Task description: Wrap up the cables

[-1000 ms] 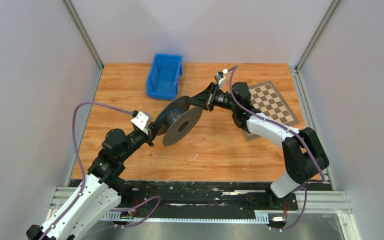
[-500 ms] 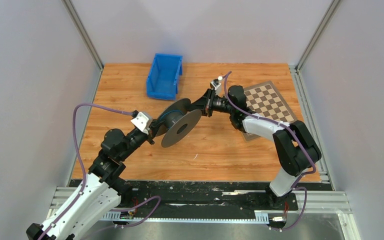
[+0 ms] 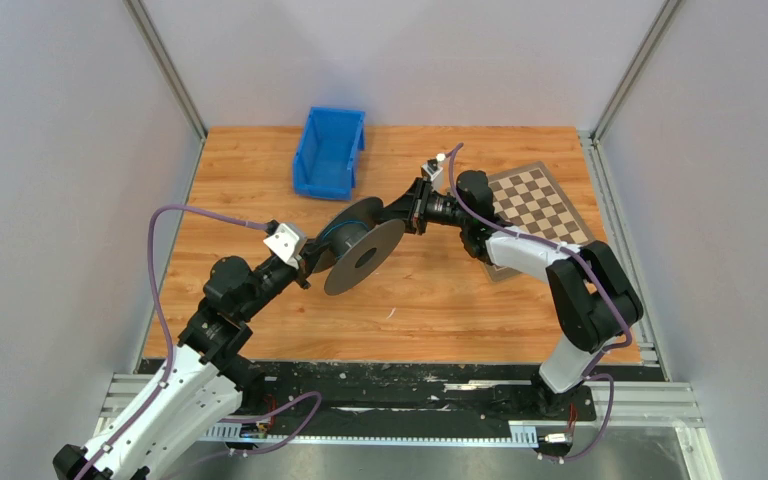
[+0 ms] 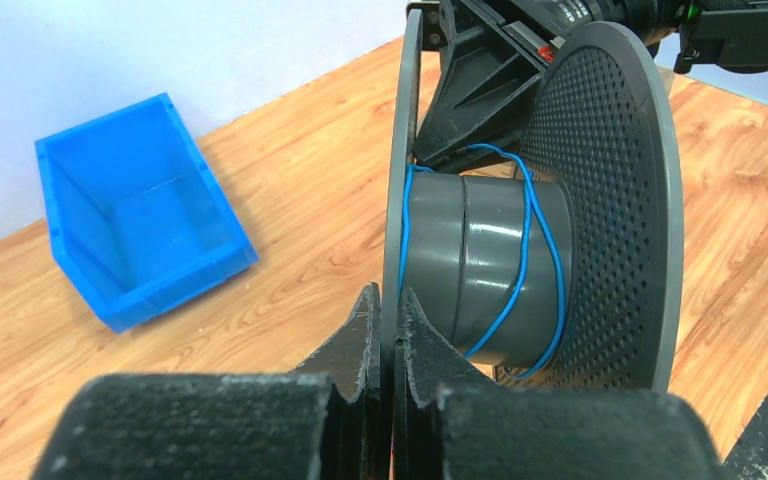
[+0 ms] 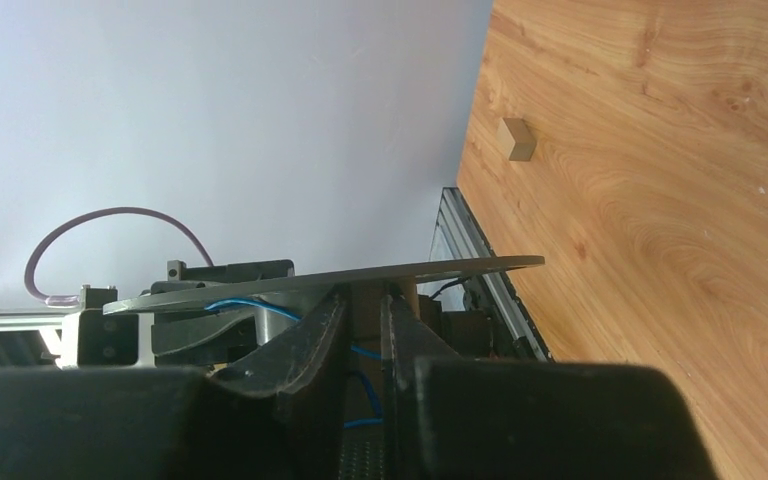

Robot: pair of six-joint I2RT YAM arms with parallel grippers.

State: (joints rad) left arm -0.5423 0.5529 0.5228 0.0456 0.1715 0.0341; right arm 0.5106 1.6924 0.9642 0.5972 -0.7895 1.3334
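Left wrist view looks along the left gripper, whose two fingers are pressed together on the thin edge of the near flange of a black spool. The spool is held up off the wooden table. The cable, a thin blue wire, runs in a few loose, slanting turns around the grey hub between the two flanges. One strand hugs the inside of the gripped flange.

The right gripper reaches in from above between the flanges, its tips close to the topmost loop of cable. From the right wrist camera its fingers show only a narrow gap, with the flange edge crossing just ahead of them. Whether they pinch the cable or anything else I cannot tell, since the gap is dark.

Seen from the top external camera, the right arm has changed against a second ago. Its elbow has drawn in toward the base, its wrist has turned, and the right gripper sits slightly lower at the spool's upper rim. The spool has tipped only a little, and the left gripper has barely moved. Over the last half second hardly anything differs.

A blue bin lies beyond the spool and a checkerboard lies to the right. Both are unchanged.
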